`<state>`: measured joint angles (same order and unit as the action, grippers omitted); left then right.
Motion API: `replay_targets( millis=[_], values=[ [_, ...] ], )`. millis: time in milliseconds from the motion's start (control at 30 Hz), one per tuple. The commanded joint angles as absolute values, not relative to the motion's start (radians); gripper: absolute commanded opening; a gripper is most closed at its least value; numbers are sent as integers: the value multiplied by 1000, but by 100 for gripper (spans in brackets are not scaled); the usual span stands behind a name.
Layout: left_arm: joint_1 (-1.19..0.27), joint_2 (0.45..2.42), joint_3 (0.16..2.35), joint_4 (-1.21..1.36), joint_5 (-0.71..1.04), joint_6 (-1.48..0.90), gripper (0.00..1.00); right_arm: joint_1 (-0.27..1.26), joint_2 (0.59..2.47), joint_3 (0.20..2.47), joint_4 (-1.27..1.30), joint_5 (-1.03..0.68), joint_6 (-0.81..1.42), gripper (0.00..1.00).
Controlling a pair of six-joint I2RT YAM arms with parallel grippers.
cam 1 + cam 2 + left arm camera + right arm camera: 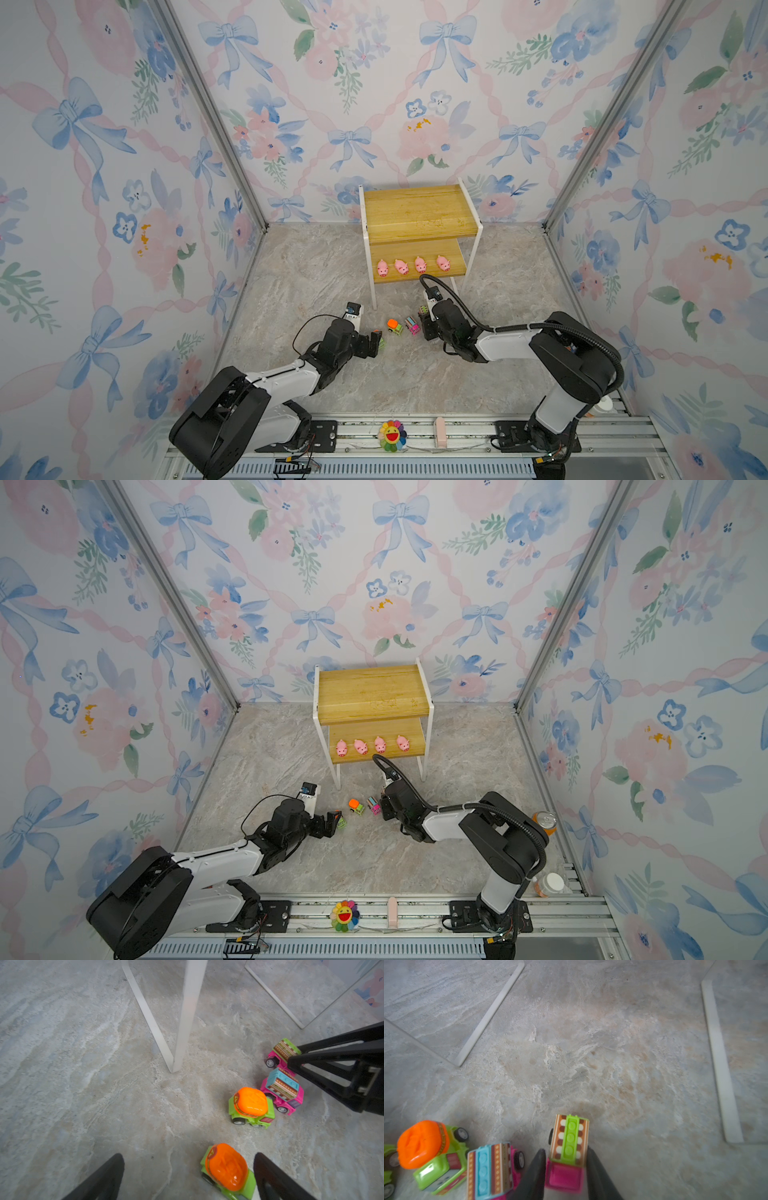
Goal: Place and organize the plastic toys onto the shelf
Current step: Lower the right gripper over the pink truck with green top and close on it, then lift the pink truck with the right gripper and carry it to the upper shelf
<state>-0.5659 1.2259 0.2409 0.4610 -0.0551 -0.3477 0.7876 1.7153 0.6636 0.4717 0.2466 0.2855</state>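
Observation:
The shelf (419, 212) stands at the back, with several pink pigs (401, 266) in a row on its lower board. On the floor in front lie a green truck with an orange top (394, 326) and a pink striped truck (411, 325). My right gripper (565, 1152) is shut on a second pink truck (568, 1147) with a green-striped top, one finger against each side. My left gripper (189, 1155) is open on the floor, and another green truck (227, 1169) sits between its fingers, close to one finger (268, 1169).
The shelf's white legs (187, 1022) rise just behind the trucks. A smiling flower (392, 435) and a pale pink block (439, 432) sit on the front rail. An orange can (545, 821) and a white-capped bottle (550, 884) stand by the right wall.

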Motion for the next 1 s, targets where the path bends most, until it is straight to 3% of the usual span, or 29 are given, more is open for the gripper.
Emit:
replay_targets(
  millis=[0, 533, 967],
  values=[
    [-557, 1228, 258, 447, -67, -336, 98, 795, 1715, 648, 496, 225, 287, 31],
    [-557, 1220, 255, 446, -67, -337, 98, 818, 1660, 667, 392, 193, 269, 16],
    [-557, 1213, 252, 444, -63, -339, 98, 854, 1306, 657, 80, 215, 251, 11]
  ],
)
